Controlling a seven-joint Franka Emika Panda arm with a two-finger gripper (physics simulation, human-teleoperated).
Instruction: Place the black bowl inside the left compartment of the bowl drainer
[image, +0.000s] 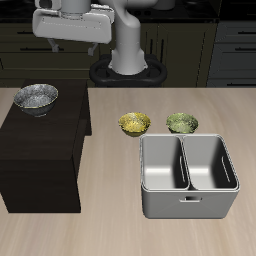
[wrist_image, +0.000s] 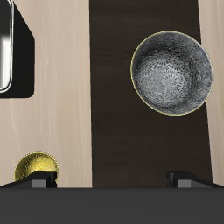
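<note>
The black bowl (image: 35, 97), silvery-grey and speckled with a darker inside, stands upright on top of a dark wooden box (image: 40, 150). In the wrist view the black bowl (wrist_image: 171, 73) lies on the box's dark top (wrist_image: 131, 131). My gripper (image: 72, 42) hangs high above the box's back edge, open and holding nothing; its fingertips (wrist_image: 39, 179) stand wide apart. The bowl drainer (image: 190, 203), a grey metal tub with two wells, sits on the table near the front edge, away from the box; only a corner of the bowl drainer (wrist_image: 7, 52) shows in the wrist view.
Two small yellow-green bowls (image: 135, 123) (image: 182, 123) stand on the table just behind the drainer. One yellow-green bowl (wrist_image: 37, 166) shows beside the box in the wrist view. The robot's base (image: 128, 70) stands at the table's back.
</note>
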